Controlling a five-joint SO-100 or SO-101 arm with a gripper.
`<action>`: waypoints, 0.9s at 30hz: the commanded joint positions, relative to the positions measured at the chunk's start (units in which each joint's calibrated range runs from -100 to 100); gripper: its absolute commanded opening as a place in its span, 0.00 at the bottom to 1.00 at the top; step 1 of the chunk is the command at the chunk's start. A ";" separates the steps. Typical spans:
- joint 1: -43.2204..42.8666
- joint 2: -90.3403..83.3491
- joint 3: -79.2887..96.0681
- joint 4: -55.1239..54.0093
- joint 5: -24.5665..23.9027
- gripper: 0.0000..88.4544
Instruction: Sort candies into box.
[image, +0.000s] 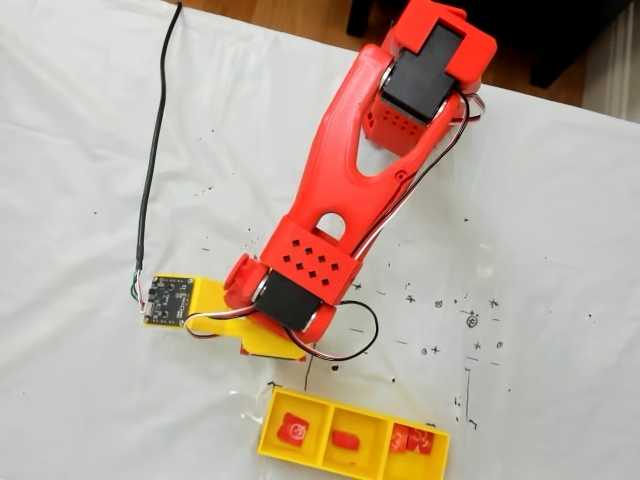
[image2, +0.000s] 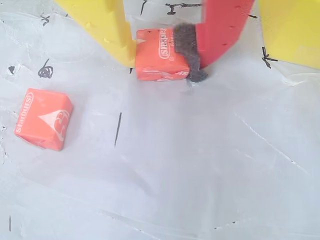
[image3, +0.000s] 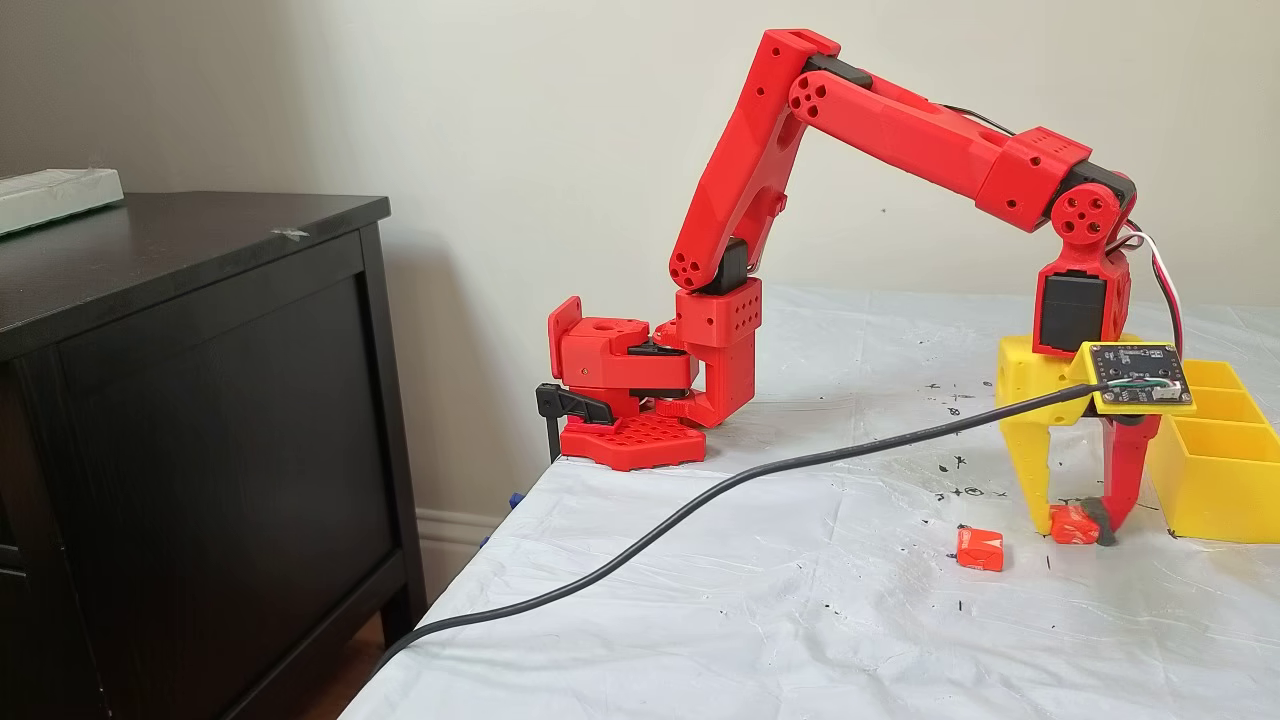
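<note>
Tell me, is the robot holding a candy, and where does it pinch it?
Yes, the end effector pinches an orange candy by its two opposite sides, on the table.

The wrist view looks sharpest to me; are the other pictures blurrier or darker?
In the wrist view the candy in the pincer shows crisp lettering under soft, even light; in a fixed view from above the box looks soft and washed out; in a fixed side view the cabinet is dark.
</note>
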 joint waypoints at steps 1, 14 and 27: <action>-0.83 -1.41 -1.56 0.13 -0.44 0.05; -2.65 -16.33 -3.92 5.21 -3.86 0.00; -13.33 -29.06 -1.19 -8.05 -12.31 0.00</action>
